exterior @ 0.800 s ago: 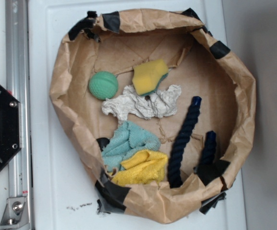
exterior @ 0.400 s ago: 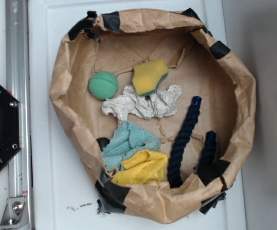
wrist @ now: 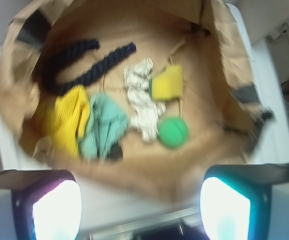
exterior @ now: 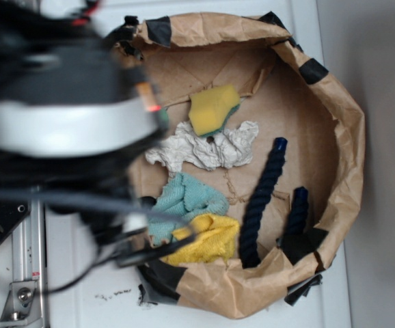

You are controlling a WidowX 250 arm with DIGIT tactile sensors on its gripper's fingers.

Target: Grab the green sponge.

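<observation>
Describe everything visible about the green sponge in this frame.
The green sponge is a small squarish foam block, yellow on top with a thin dark-green layer showing at its lower right edge. It lies flat in the paper-lined basket, its lower edge against the crumpled white paper. Nothing grips it.

Tabletop [exterior: 81, 273]: white, smooth, with small dark specks near its front edge.
On it: a brown paper bag [exterior: 334, 109] rolled down into a bowl, patched with black tape.
</observation>
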